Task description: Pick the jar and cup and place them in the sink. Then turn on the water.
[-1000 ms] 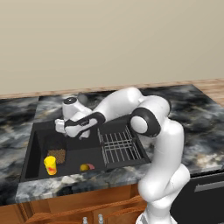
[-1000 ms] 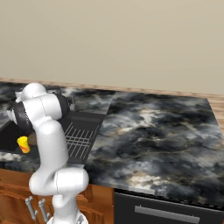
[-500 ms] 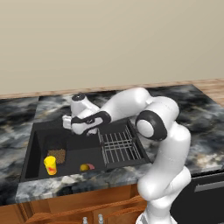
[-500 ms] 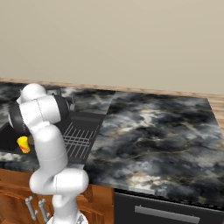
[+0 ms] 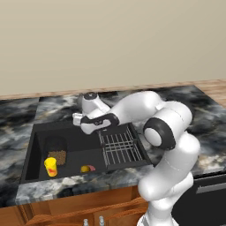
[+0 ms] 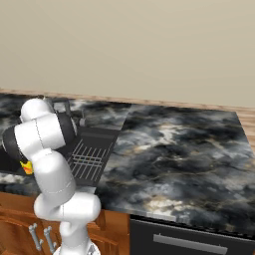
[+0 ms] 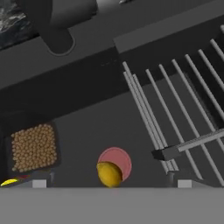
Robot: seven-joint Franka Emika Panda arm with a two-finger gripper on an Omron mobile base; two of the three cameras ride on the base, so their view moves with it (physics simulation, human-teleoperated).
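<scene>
Left base view: the jar [image 5: 56,150] and yellow cup [image 5: 50,166] sit inside the black sink [image 5: 70,137], beside a wire rack [image 5: 120,146]; the gripper [image 5: 78,119] hangs over the basin's back edge. Right base view: the cup [image 6: 26,167] peeks past the arm. Hand view: jaws apart, above a small yellow fruit, a round pink dish and the jar [image 7: 33,147].
</scene>
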